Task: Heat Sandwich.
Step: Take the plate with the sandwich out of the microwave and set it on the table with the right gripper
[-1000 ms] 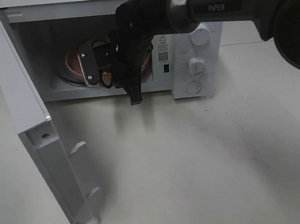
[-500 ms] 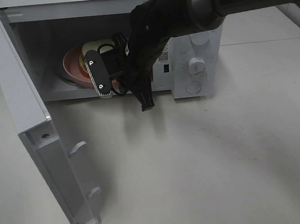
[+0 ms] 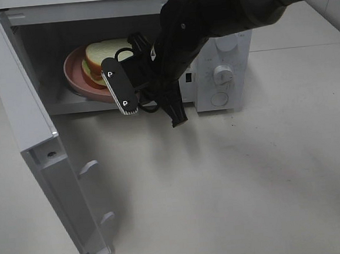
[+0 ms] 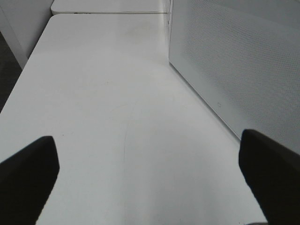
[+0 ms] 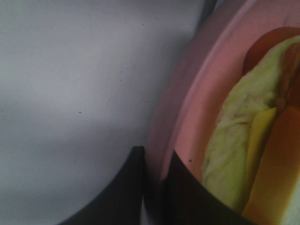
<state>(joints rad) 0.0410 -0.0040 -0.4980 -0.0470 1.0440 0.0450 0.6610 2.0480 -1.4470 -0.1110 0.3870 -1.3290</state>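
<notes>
Right wrist view: right pincer (image 5: 152,187) pinches round salmon-pink plate (image 5: 187,117) rim, pale-yellow layered sandwich (image 5: 248,145) aboard, inside white microwave (image 3: 221,70); left pincer (image 4: 145,183) spread; door unclosed, heating done.

My right pincer (image 5: 152,187) is black, its two tips dark against a salmon-pink plate (image 5: 187,122). On that plate the sandwich (image 3: 108,52) shows pale yellow bread, with an orange band and a reddish-brown patch — close up the lettuce looks greenish-yellow. My arm (image 3: 208,18) is black, carrying a black camera bar (image 3: 121,86) with a white face. The microwave (image 3: 221,70) is white, its cavity a shadowed grey, its knobs white too. Its open door (image 3: 49,166) is white — the side wall carries a fine dotted pattern. The desk (image 3: 239,186) is off-white. My left pincer (image 4: 150,187) is black.
</notes>
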